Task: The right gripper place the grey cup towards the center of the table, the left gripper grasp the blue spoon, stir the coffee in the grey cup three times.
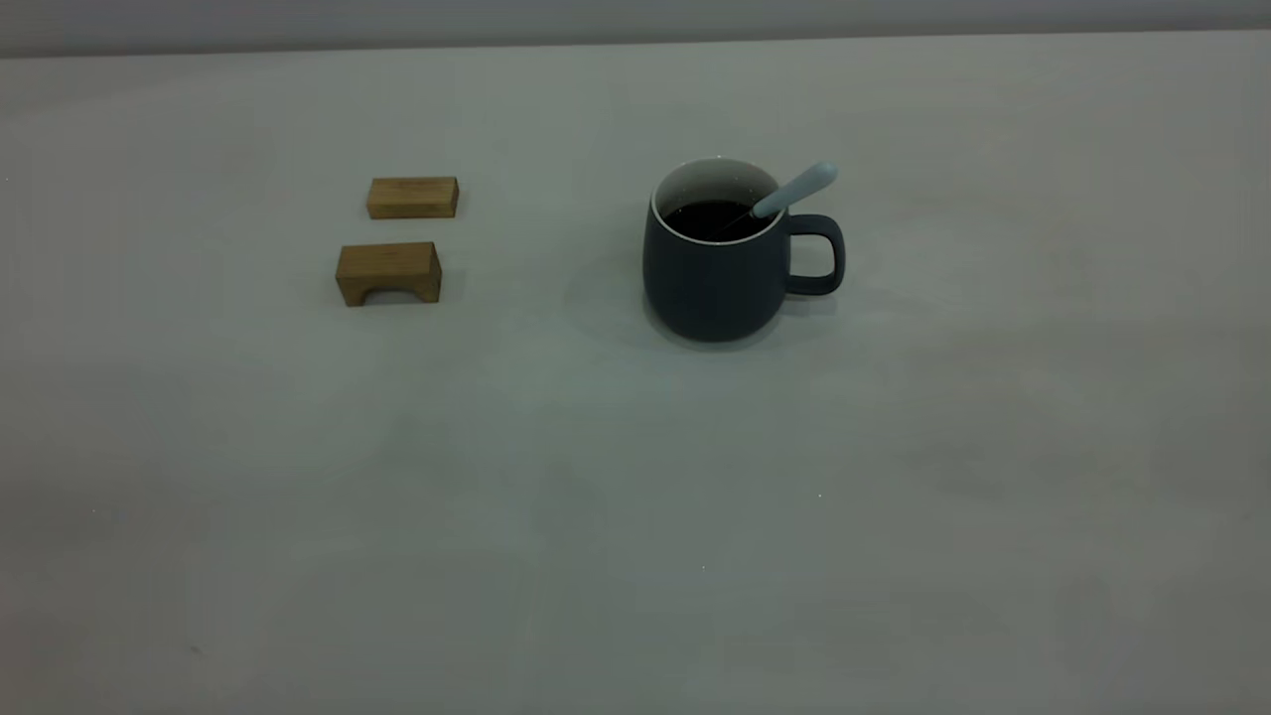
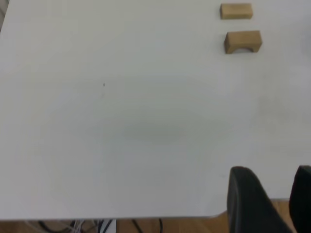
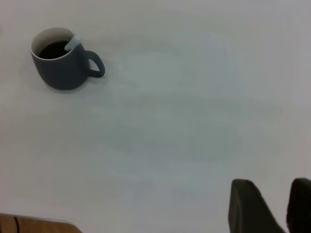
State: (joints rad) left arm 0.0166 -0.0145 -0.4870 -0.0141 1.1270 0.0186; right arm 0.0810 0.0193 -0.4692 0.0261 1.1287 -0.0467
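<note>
Two hands (image 2: pixel 266 201) (image 3: pixel 265 206) spread, rounded matte grey cup (image 1: pixel 710 268) — blue spoon (image 1: pixel 789 191) leaning inside.

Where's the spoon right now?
In the exterior view the spoon stands in the cup, right of centre on the table, bowl in the coffee, handle leaning over the rim on the cup's handle side. No gripper is near it.
</note>
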